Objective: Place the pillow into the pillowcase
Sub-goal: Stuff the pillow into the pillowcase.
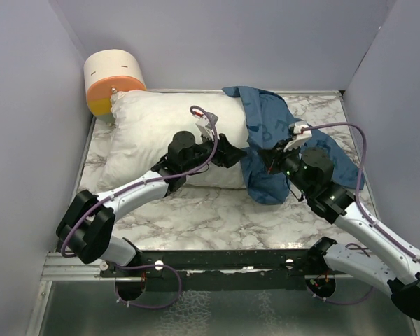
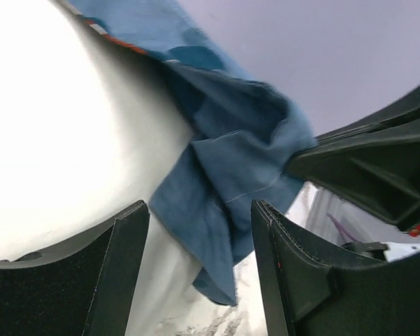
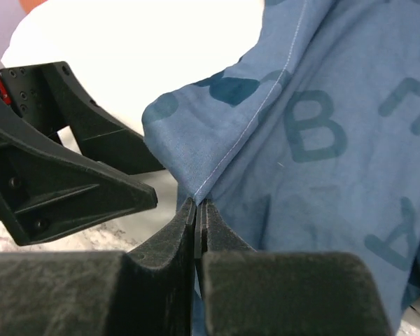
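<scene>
The right pincer (image 3: 198, 210) pinches the pillowcase (image 3: 322, 140) hem at the right end of the pillow (image 1: 150, 126). The left pincer (image 2: 199, 273) gapes empty; I'd have it catch the opposite hem and spread the mouth.

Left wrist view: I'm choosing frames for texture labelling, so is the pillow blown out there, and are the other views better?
Left wrist: yes, the pillow is flat white glare, no weave visible, though the pillowcase folds read well. Right wrist: pillow blown out too; pillowcase letters and stitching sharp. Top external: evenly lit, pillow wrinkles show.
</scene>
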Controlling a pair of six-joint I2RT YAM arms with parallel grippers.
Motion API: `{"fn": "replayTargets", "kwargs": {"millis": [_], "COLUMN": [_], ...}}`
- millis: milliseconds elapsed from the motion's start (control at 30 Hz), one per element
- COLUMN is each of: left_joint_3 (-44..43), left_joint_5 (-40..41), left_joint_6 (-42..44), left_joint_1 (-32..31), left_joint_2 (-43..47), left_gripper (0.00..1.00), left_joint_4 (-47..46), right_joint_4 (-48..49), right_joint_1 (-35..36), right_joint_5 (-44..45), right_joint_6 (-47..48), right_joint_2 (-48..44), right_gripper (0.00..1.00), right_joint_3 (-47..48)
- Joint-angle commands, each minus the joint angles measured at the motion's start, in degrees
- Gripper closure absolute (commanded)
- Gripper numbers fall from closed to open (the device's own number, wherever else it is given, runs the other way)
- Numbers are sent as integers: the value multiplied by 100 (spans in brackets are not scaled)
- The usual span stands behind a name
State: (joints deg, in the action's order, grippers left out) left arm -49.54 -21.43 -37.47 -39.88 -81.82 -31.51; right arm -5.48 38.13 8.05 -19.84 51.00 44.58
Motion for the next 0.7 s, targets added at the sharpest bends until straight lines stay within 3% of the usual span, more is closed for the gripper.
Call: {"fn": "replayTargets", "kwargs": {"millis": [0, 167, 367, 467, 567, 667], "left_joint_3": [-214, -524, -850, -998, -1082, -871], "left_joint_5": [564, 463, -268, -440, -516, -245], "left_joint_6": [491, 641, 313, 209, 250, 450], "left_joint_1": [-37, -41, -54, -55, -54, -49], "left_joint_2": [12, -288, -821, -1003, -1062, -679], "left_gripper": [39, 41, 53, 68, 92, 100], "left_joint_4": [967, 1367, 845, 791, 961, 1189], "right_joint_4": [-87, 11, 10, -51, -106, -167], "right_joint_1": [-51, -62, -60, -70, -75, -83], "right_joint_5": [409, 250, 244, 352, 426, 508], "right_joint_6": [-149, -235, -241, -223, -194, -173], "right_joint_2": [-310, -229, -243, -324, -386, -428], "right_gripper": [98, 98, 98, 98, 97, 95], "right_joint_3": [-132, -202, -275, -301, -301, -285]}}
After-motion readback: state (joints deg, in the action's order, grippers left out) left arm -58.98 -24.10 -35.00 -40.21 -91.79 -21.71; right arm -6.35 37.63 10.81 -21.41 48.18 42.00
